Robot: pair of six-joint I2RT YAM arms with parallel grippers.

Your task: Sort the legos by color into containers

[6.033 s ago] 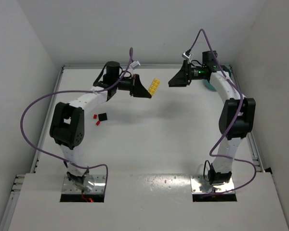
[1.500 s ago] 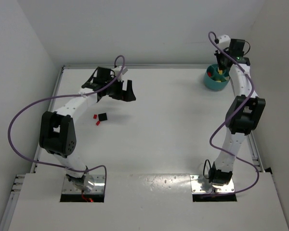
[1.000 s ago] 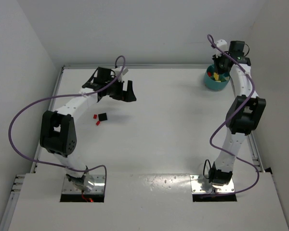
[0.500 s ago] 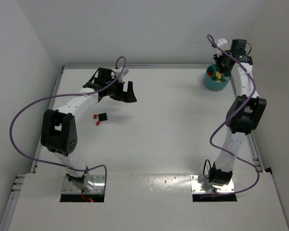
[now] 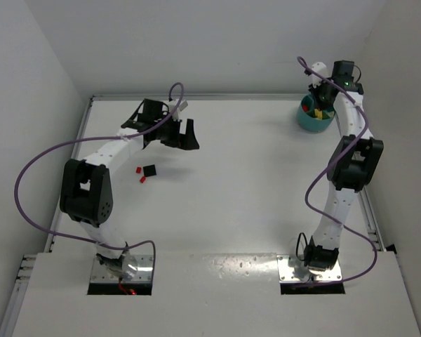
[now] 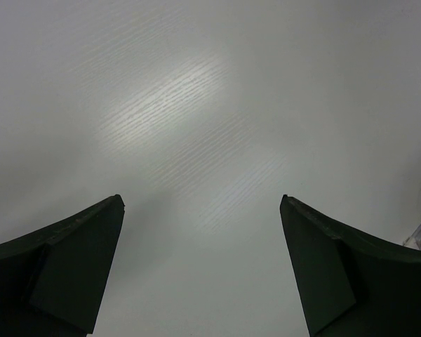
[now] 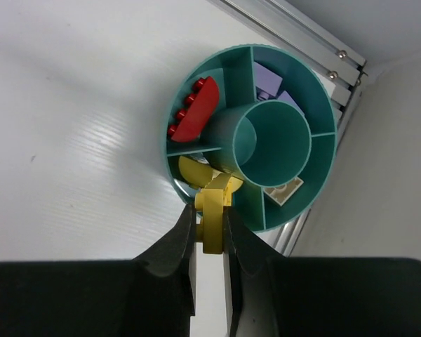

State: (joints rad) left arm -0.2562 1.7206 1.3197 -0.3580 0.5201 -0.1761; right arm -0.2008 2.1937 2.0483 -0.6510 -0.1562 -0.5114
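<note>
The white table (image 5: pixel 252 189) lay open through its middle, but the teal bowl (image 7: pixel 274 144) sat tucked in the far right corner, just beside the metal rail (image 7: pixel 295 31) and the side wall. The left gripper (image 6: pixel 201 200) hung with jaws wide apart over bare table, near a loose red brick (image 5: pixel 141 178) and black brick (image 5: pixel 150 169). The right gripper (image 7: pixel 210 235) had its jaws clamped on a yellow brick (image 7: pixel 212 214) above the bowl's near rim, over the compartment holding another yellow piece (image 7: pixel 188 168).
</note>
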